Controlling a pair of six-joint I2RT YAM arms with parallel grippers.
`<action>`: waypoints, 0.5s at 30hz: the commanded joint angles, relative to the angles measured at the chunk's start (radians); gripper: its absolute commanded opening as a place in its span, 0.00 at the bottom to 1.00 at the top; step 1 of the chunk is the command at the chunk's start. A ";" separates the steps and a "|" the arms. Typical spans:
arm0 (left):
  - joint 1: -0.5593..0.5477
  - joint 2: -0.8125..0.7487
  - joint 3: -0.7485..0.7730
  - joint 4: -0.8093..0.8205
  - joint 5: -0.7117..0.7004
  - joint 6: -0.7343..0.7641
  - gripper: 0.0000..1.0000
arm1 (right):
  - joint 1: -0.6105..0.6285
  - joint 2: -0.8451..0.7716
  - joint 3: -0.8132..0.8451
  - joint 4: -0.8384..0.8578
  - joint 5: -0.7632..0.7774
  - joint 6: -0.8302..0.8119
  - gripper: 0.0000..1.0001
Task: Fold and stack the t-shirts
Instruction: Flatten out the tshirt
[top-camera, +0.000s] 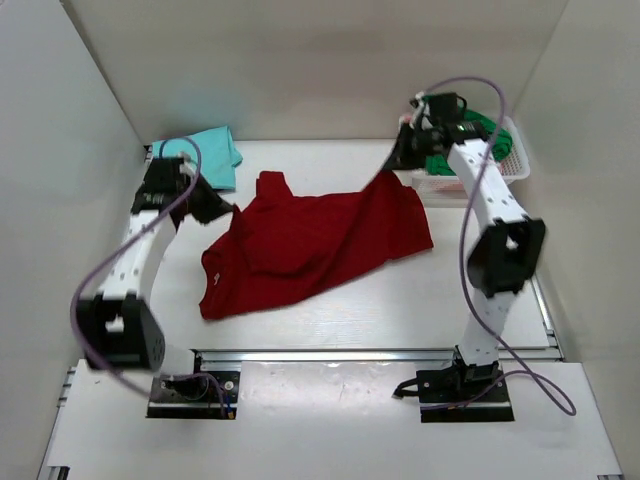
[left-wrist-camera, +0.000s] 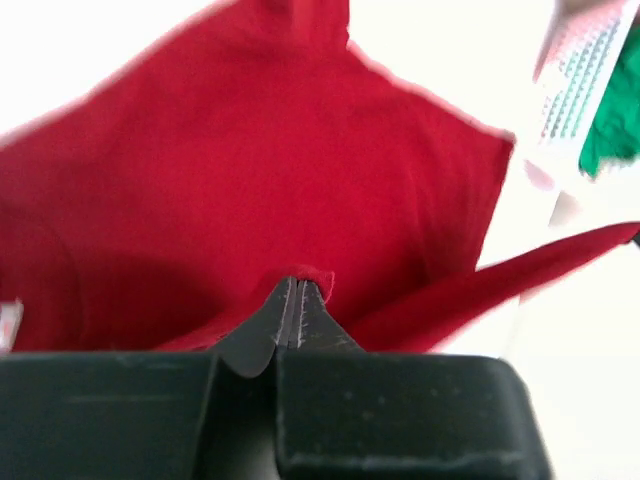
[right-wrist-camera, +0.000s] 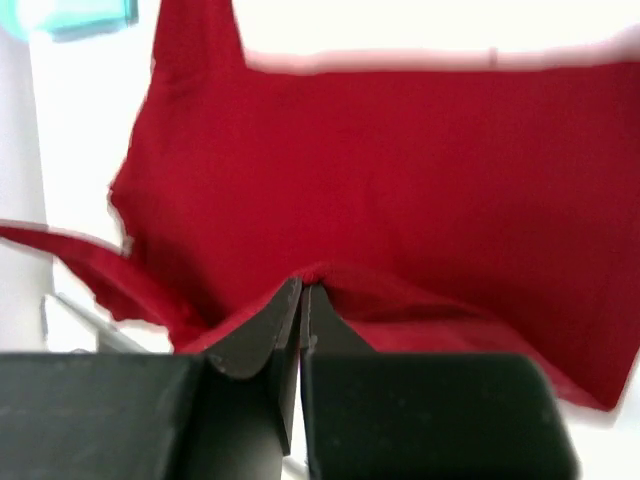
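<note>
The dark red t-shirt (top-camera: 310, 240) lies spread and partly lifted across the middle of the table. My left gripper (top-camera: 222, 212) is shut on its left edge; the left wrist view shows the jaws pinching a fold of red cloth (left-wrist-camera: 300, 200). My right gripper (top-camera: 395, 160) is shut on the shirt's right corner, lifted near the basket; the right wrist view shows red cloth (right-wrist-camera: 400, 170) pinched at the tips. The light teal t-shirt (top-camera: 212, 155) lies at the back left. The bright green t-shirt (top-camera: 490, 135) sits in the basket.
The white lattice basket (top-camera: 515, 165) stands at the back right, beside my right arm; it also shows in the left wrist view (left-wrist-camera: 580, 80). White walls enclose the table on three sides. A metal rail (top-camera: 370, 353) runs along the near edge.
</note>
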 joint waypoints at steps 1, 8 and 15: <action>0.063 0.137 0.315 0.180 0.039 -0.010 0.00 | 0.019 0.180 0.533 -0.009 0.061 -0.077 0.00; 0.155 0.449 1.444 -0.132 -0.065 0.126 0.00 | -0.039 -0.066 0.407 0.365 0.101 -0.032 0.00; 0.059 0.032 0.851 -0.072 -0.120 0.183 0.00 | -0.155 -0.262 0.066 0.315 0.047 -0.017 0.00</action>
